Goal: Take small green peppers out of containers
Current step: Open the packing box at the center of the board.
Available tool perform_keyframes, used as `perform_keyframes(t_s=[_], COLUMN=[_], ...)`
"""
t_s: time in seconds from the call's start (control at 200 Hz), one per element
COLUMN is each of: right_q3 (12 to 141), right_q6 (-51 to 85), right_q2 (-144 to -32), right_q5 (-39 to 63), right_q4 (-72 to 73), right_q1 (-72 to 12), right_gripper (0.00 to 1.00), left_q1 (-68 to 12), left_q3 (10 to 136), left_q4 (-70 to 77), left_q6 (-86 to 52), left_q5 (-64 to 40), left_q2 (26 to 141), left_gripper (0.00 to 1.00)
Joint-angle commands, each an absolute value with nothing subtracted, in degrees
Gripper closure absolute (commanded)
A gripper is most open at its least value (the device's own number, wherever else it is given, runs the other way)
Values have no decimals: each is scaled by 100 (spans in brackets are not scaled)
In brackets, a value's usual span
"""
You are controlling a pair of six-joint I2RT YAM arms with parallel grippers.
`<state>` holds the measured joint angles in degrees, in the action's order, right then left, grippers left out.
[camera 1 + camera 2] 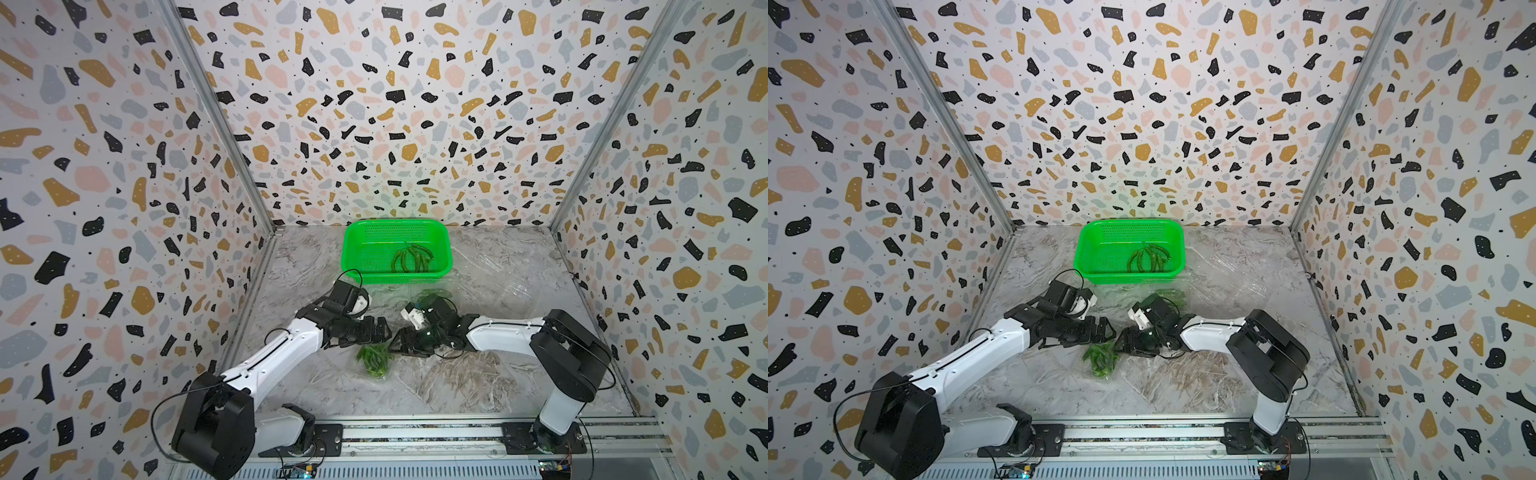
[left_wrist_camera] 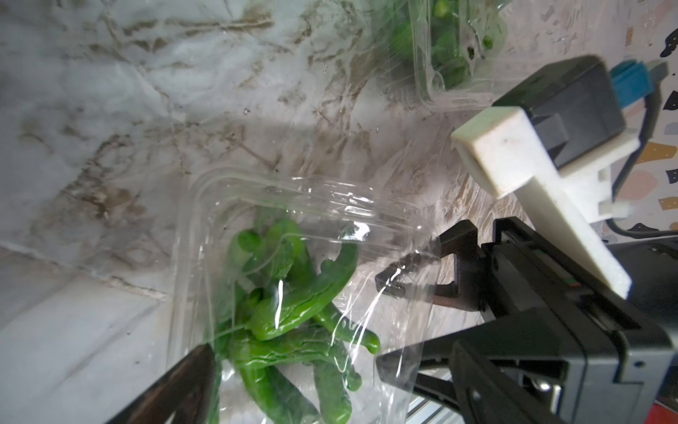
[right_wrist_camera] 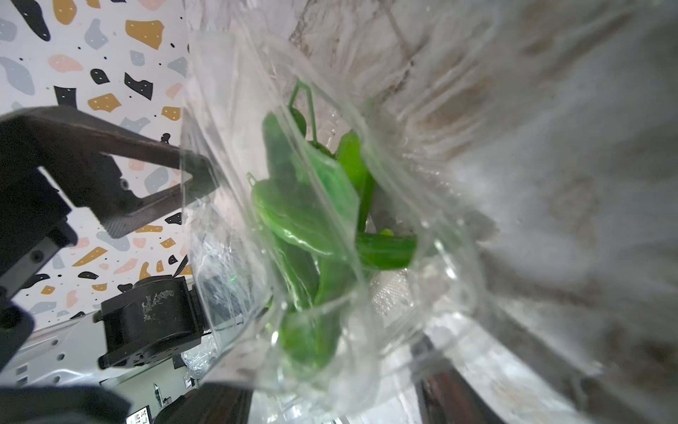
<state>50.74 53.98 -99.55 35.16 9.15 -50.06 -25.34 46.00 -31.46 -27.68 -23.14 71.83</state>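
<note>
Container between left gripper, right gripper

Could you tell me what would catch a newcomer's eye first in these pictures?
The bright green basket at the back of the marble table stands out, with a few dark green peppers lying in it. Nearer the front, the left arm and right arm meet at a clear plastic pack full of more peppers. Terrazzo walls surround it all.

bright green perforated basket at back ctr, marble tabletop, terrazzo-print walls, alu rail at front
</note>
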Motion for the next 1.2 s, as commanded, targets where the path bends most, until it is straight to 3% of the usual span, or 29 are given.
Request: perform_keyframes(t_s=[0.0, 0.365, 1.036, 1.196], right_q3=[4791, 4058, 4476, 4373], right_q6=[5617, 5748, 5723, 5837], right_q2=[-9506, -9019, -9816, -9790], right_q5=[3404, 3042, 3151, 3194], right_q4=[1866, 1568, 1936, 2268], right_q1=[-5064, -4950, -5138, -5186], right_gripper=[32, 33, 56, 56], left_q1=[-2619, -2619, -2619, -2619], left_q3=[4452, 4351, 4259, 4227], left_q4=[-3031, -3081, -2781, -2710], left_q6=[-2792, -2789, -2935, -3004], left_q5=[-2918, -2851, -3146, -3164], left_q2=[7126, 7020, 7145, 7095], left_gripper=[1, 1, 1, 1])
